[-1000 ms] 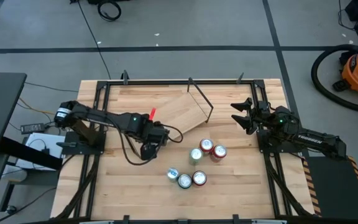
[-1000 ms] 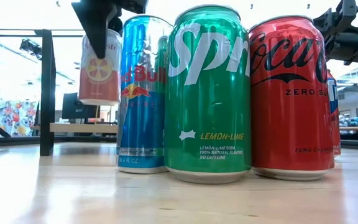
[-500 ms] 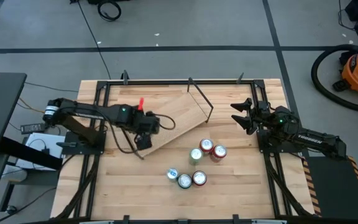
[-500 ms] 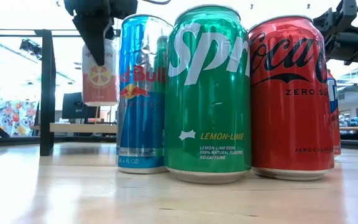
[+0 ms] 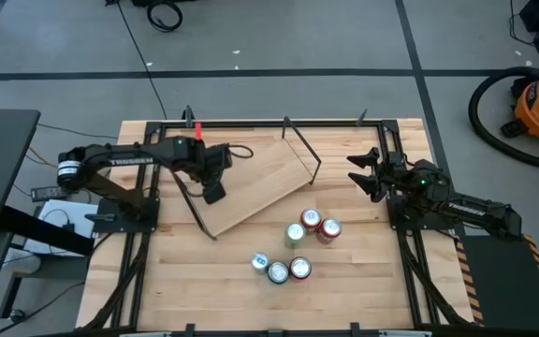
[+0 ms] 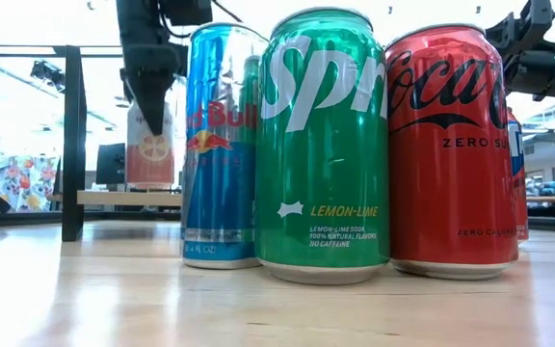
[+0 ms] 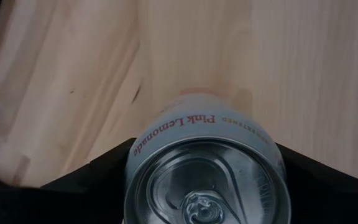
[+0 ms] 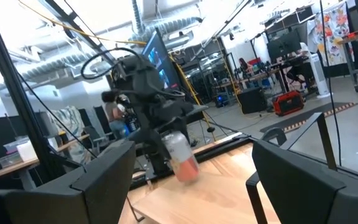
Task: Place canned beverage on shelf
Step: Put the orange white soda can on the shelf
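**A:** So what's the left gripper (image 5: 215,192) doing? Got anything in it?

**B:** Yep, it's clamped on the pink can (image 7: 207,180). In the left wrist view the two dark fingers (image 7: 98,171) press on either side of the can body, just below the top rim, and the label reads "Pink Lemonade". The can hangs upright, pull tab facing the camera.

**A:** And where's the shelf (image 5: 255,183) relative to it?

**B:** Right under the gripper. From above, the gripper sits over the plank's end nearest the left arm. The plank lies at an angle on the table (image 5: 363,281), with a black rod bracket (image 5: 305,150) at its far end. Below the can in the wrist view there's only light wood; can't tell whether the can's base touches it. In the low view the can (image 6: 150,154) shows behind the blue can (image 6: 220,145), with the gripper coming down on it from above.

**A:** Other cans?

**B:** A cluster standing on the table, well apart from the gripper: blue, the green Sprite (image 6: 324,145) and the red Coke (image 6: 448,149) up front.

**A:** Right arm?

**B:** The right gripper (image 5: 363,173) waits at its own side of the table, fingers (image 8: 291,180) spread wide, holding nothing.
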`<state>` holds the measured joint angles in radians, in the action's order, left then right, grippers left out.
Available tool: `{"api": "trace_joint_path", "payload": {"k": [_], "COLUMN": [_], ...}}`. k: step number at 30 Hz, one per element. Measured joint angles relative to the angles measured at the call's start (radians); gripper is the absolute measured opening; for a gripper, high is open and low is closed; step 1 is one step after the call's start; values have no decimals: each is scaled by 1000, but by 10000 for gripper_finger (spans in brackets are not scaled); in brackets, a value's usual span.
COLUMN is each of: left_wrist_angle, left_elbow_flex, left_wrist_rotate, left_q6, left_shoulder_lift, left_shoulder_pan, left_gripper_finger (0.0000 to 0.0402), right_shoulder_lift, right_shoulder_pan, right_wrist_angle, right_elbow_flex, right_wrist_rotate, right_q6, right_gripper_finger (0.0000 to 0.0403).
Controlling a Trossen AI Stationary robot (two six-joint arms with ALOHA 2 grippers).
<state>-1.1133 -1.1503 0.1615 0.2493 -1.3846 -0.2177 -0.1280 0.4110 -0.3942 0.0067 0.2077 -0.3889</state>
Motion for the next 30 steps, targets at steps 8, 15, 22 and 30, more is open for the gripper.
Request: {"api": "trace_joint_path", "payload": {"k": [8, 15, 22, 30], "left_wrist_angle": [-11, -37, -31, -35], "left_elbow_flex": [68, 79, 79, 79], "left_wrist_rotate": [-71, -95, -96, -92], "left_q6": [-32, -32, -29, -24], "left_shoulder_lift": [44, 90, 92, 92], "left_shoulder_pan": [-62, -85, -70, -70], "left_gripper_finger": [313, 313, 316, 341], "right_shoulder_lift": [-1, -1, -1, -1], "right_shoulder_pan": [0, 0, 0, 0], "right_wrist_angle": [0, -1, -1, 0], "right_elbow_flex": [0, 0, 0, 0], "right_wrist_rotate": [3, 2, -2, 0], "right_q6": [3, 0, 0, 0], "right_gripper_finger": [334, 334, 334, 334]}}
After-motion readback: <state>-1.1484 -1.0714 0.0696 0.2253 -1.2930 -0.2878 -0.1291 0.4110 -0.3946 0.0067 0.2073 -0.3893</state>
